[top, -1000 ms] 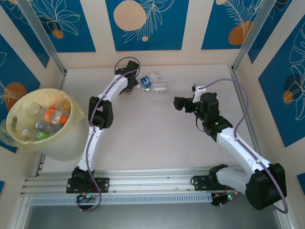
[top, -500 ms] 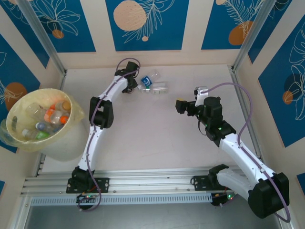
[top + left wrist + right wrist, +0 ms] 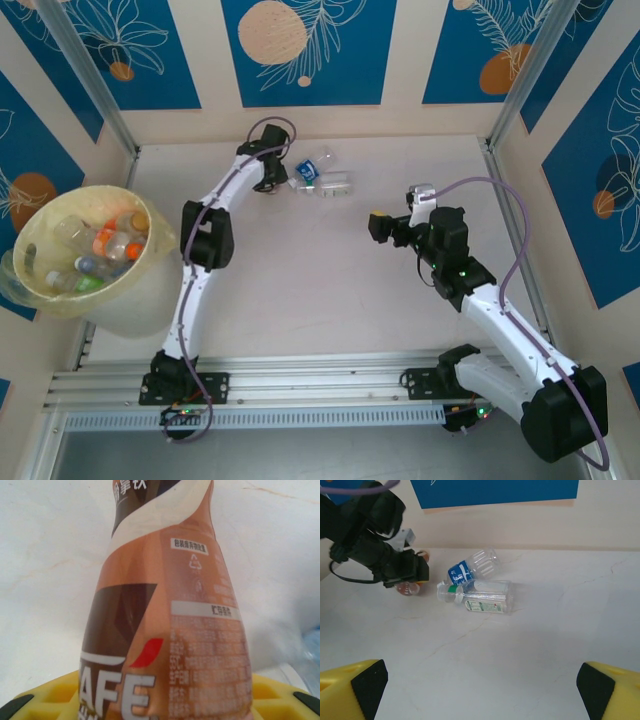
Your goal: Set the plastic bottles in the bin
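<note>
brown bottle (image 3: 165, 630) sits clamped in left claw (image 3: 268, 187); right claw (image 3: 482, 682) spread wide.

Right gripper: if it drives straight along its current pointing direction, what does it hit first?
Likely the green-labelled clear bottle lying dead ahead, the blue-label bottle right behind it. Pitch is hard to judge, so the right gripper might touch the table first.

Glossy brown film label on the coffee bottle (image 3: 165, 630), clear shiny plastic on the green-capped bottle (image 3: 487, 596) and the blue-labelled bottle (image 3: 472, 566), smooth matt stone-look tabletop (image 3: 530, 650), translucent pale yellow plastic bin (image 3: 130, 300)
</note>
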Controlling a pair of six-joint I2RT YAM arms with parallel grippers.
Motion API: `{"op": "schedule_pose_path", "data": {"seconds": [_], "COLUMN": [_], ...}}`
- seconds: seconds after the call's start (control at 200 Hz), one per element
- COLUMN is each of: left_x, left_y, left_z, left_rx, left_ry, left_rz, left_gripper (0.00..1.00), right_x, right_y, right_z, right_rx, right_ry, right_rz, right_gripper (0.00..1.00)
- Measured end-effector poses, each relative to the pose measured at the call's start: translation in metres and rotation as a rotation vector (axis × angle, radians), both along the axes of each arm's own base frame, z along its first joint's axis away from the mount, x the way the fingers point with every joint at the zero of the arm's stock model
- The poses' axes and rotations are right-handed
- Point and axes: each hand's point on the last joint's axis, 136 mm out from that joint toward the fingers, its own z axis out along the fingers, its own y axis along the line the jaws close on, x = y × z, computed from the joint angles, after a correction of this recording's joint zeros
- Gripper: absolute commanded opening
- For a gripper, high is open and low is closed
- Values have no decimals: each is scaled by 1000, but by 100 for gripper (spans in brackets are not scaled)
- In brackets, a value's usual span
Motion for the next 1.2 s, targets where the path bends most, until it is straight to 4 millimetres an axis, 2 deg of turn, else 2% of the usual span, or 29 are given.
{"op": "schedule_pose_path", "data": {"seconds": [0.11,0.255,0.38,0.505,0.615,0.66,0.845,0.945,1.08,1.2], "left_x": [-8,-26,-51,-89,-125,-139,-201,-236,-285,-326], "left_y": [-2,-11,-21,-38,-36,-25,43,82,141,202], "left_z": [30,91,164,247,301,314,355,369,368,351], "left_rx": [-13,-34,-46,-67,-73,-60,50,121,191,246], "left_ry": [-24,-90,-201,-346,-444,-468,-535,-556,-543,-492], "left_rz": [-47,-132,-210,-300,-339,-330,-198,-107,44,223], "left_gripper": [43,41,41,41,41,41,41,41,39,39], "right_x": [0,4,13,21,27,30,45,52,60,66], "right_y": [-1,-4,-2,5,12,14,25,30,37,43], "right_z": [-5,-8,-12,-30,-40,-40,-35,-33,-35,-36], "right_rx": [1,9,22,28,35,39,56,69,90,102], "right_ry": [3,-2,0,46,81,84,87,85,101,116], "right_rz": [-1,-4,4,26,48,57,88,100,117,136], "right_gripper": [99,99,99,99,99,99,99,99,100,100]}}
